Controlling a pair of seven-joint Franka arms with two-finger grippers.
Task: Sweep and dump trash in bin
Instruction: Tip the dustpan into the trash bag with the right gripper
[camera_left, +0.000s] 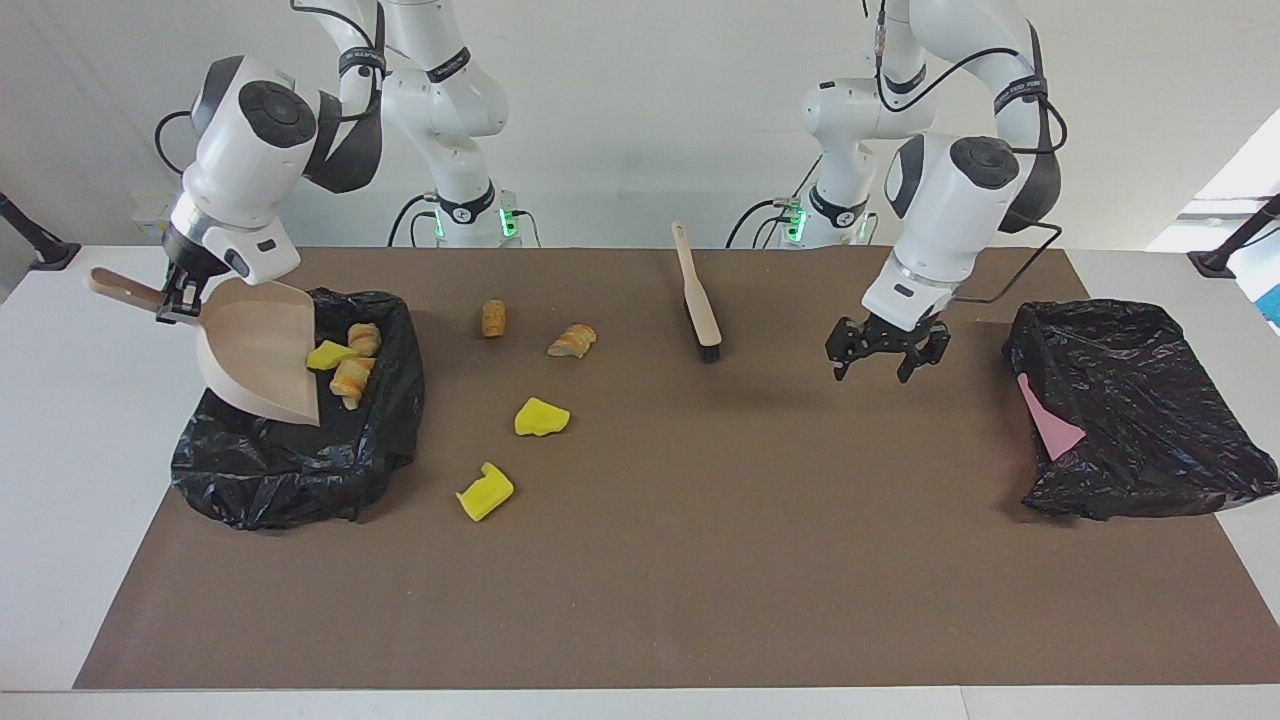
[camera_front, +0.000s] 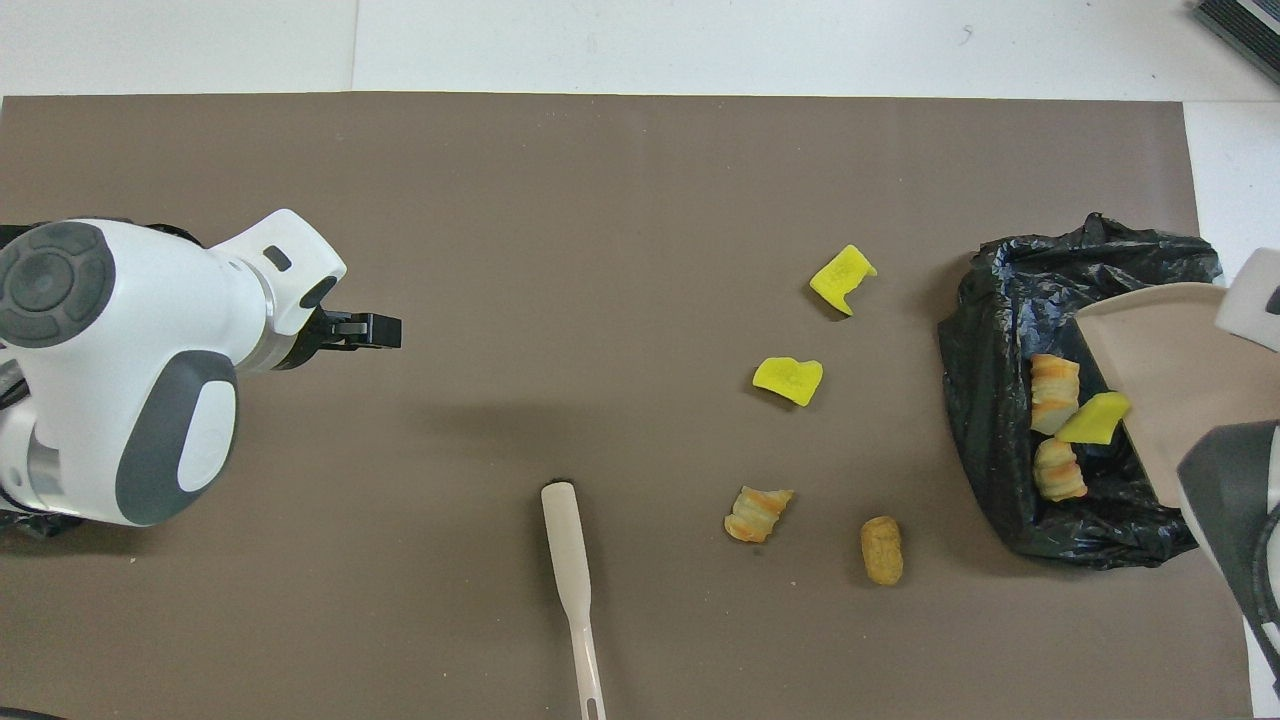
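My right gripper (camera_left: 168, 303) is shut on the handle of the beige dustpan (camera_left: 258, 350) (camera_front: 1165, 365), which tilts steeply over the black bag-lined bin (camera_left: 290, 480) (camera_front: 1000, 300). Three pieces of trash, one yellow (camera_left: 328, 354) (camera_front: 1092, 418) and two bread-like (camera_left: 350, 378) (camera_front: 1056, 380), lie at the pan's lower lip inside the bag. Several more trash chunks lie loose on the brown mat, among them a yellow one (camera_left: 541, 417) (camera_front: 788, 380) and a bread lump (camera_left: 493, 318) (camera_front: 881, 549). My left gripper (camera_left: 888, 355) (camera_front: 365, 330) hangs open and empty over the mat.
The brush (camera_left: 700, 300) (camera_front: 570, 560) lies flat on the mat close to the robots, free of both grippers. A second black bag (camera_left: 1130, 410) holding a pink sheet (camera_left: 1050, 420) sits at the left arm's end of the table.
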